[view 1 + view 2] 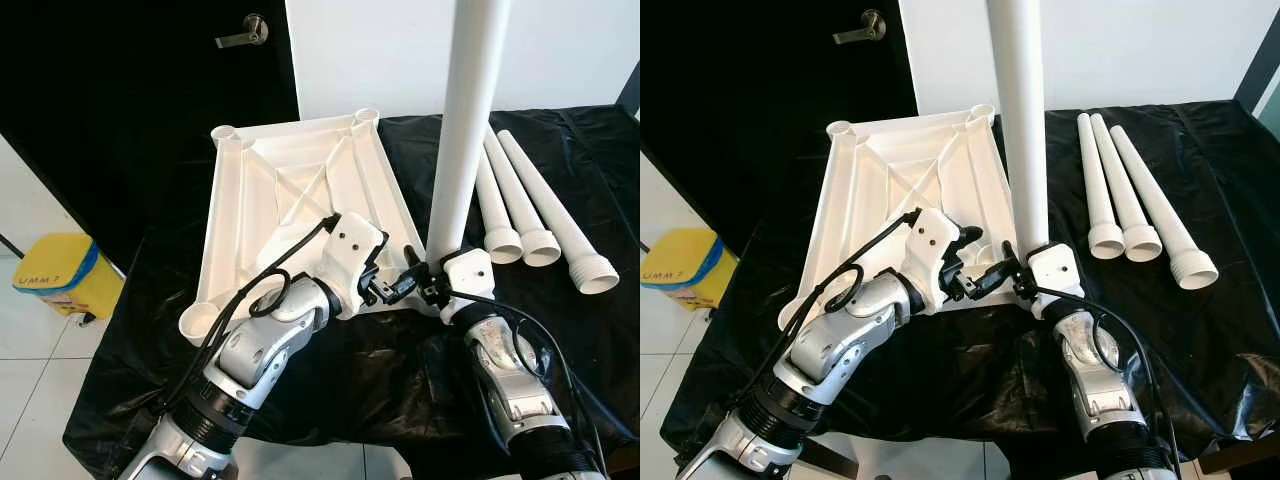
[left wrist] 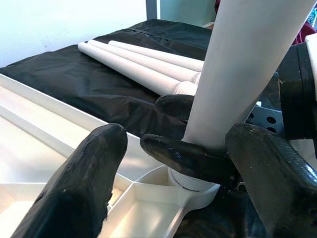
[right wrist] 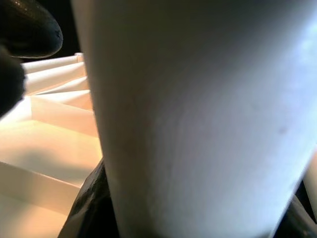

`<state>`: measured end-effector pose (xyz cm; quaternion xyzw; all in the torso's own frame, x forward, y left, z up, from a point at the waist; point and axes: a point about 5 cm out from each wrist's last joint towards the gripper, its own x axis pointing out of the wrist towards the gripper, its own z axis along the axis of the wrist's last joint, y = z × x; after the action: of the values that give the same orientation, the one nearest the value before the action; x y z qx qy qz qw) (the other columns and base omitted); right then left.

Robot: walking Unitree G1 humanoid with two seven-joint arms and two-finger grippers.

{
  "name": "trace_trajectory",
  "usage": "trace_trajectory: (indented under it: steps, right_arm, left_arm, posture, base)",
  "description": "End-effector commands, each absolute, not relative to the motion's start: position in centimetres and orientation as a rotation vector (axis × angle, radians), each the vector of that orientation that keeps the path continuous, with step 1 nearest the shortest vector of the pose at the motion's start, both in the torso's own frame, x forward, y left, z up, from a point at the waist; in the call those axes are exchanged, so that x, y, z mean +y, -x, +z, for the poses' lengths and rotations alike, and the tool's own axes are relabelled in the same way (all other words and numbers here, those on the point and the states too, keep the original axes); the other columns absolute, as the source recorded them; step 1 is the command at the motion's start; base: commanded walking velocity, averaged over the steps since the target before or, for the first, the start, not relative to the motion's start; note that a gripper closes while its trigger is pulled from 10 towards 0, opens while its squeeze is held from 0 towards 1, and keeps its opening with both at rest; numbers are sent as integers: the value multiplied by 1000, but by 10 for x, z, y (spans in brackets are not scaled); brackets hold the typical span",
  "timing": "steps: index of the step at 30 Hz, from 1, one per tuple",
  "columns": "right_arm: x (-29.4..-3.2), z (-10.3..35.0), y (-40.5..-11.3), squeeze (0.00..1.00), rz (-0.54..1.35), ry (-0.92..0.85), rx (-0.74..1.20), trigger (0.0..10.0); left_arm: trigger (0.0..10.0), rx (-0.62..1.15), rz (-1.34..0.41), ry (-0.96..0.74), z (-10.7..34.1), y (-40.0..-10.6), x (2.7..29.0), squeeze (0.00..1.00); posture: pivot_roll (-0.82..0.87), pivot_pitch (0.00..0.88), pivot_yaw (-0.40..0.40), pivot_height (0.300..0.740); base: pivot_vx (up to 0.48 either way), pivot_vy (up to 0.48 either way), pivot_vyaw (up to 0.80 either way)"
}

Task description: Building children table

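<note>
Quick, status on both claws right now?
Left claw: open, beside the base of the upright white plastic table leg.
Right claw: shut on that leg, standing in the upside-down white tabletop's corner socket.

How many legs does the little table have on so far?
None finished. The tabletop lies upside down. The right gripper holds the first leg upright in its corner socket, the left gripper beside it. Three legs wait on the black cloth.

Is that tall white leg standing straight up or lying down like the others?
Upright. The leg rises from the near corner socket of the upside-down tabletop, with the right hand gripping its base; three spare legs lie flat.
</note>
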<state>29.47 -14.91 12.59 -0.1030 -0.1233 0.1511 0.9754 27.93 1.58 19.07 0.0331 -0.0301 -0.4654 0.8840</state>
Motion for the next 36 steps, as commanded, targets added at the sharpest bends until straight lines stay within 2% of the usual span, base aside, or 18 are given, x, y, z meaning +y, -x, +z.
trace_trajectory:
  steps: [1, 7, 21, 32, 35, 36]
  right_arm:
    - [-142, 95, -289, 0, 348, 150, -81, 10000]
    - [-141, 90, -298, 0, 293, 74, 33, 10000]
    - [-147, 86, -305, 0, 183, 1, 142, 10000]
    - [-143, 90, -295, 0, 131, -4, 60, 10000]
    - [-140, 94, -287, 0, -94, -50, -6, 10000]
    - [-140, 94, -287, 0, -94, -50, -6, 10000]
  left_arm:
    - [10000, -75, -1099, -76, 197, -274, 14, 0]
    - [10000, -80, -1094, -76, 199, -275, 14, 0]
    - [10000, -86, -1086, -67, 201, -275, 14, 0]
    - [10000, -88, -1082, -66, 201, -276, 15, 0]
    - [10000, -90, -1084, -65, 201, -276, 14, 0]
    - [10000, -90, -1084, -65, 201, -276, 14, 0]
  posture:
    - [-240, 61, 77, 740]
    - [-238, 63, 77, 740]
    - [-238, 65, 72, 740]
    - [-237, 63, 68, 740]
    - [-234, 53, 65, 740]
    - [-234, 53, 65, 740]
  base:
    - [0, 0, 0]
    - [0, 0, 0]
    - [0, 0, 0]
    - [0, 0, 0]
    - [0, 0, 0]
    - [0, 0, 0]
